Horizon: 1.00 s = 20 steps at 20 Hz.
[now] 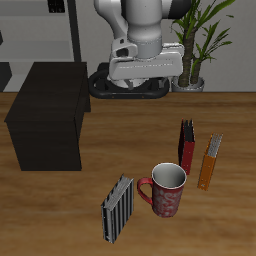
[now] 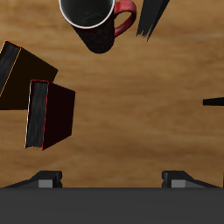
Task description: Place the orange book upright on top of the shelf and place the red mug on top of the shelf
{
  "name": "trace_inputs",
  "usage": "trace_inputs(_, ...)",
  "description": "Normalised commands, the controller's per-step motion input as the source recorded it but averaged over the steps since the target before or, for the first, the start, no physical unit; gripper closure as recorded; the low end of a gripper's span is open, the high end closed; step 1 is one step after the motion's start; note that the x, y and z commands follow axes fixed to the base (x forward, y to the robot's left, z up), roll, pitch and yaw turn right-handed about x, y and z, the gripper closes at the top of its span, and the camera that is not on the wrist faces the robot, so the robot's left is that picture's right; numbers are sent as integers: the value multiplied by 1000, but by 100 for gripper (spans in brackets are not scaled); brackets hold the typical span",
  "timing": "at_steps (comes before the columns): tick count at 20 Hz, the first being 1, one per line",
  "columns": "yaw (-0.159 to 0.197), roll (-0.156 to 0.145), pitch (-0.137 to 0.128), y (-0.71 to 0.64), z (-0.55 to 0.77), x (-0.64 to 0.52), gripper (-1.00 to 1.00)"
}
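The orange book (image 1: 210,161) stands upright near the table's middle, beside a dark red-and-black book (image 1: 187,145). The red mug (image 1: 167,190) stands nearer the front edge, handle toward a grey striped book (image 1: 118,208). The black shelf (image 1: 48,125) stands apart at the table's side, its flat top bare. My gripper (image 1: 146,82) hangs high above the table near the robot's base, open and empty. The wrist view looks down on the mug (image 2: 96,22), the orange book (image 2: 19,77) and the dark red book (image 2: 48,114). Only the finger bases (image 2: 45,179) show there, set wide apart.
A potted plant (image 1: 200,40) stands behind the table. A tall metal rack (image 1: 40,30) stands behind the shelf. The striped book (image 2: 150,17) stands beside the mug. A thin black edge (image 2: 214,102) shows in the wrist view, seemingly the shelf.
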Motion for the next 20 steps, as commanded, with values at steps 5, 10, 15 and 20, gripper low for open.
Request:
trace_inputs(5, 8, -8, 18, -95, 6, 77, -100)
trace_inputs(10, -26, -34, 30, -148, 0, 101, -100)
trace_inputs(15, 8, -22, -5, -68, 49, 110, -100)
trace_inputs(20, 15, -7, -12, -65, 118, 148, -100)
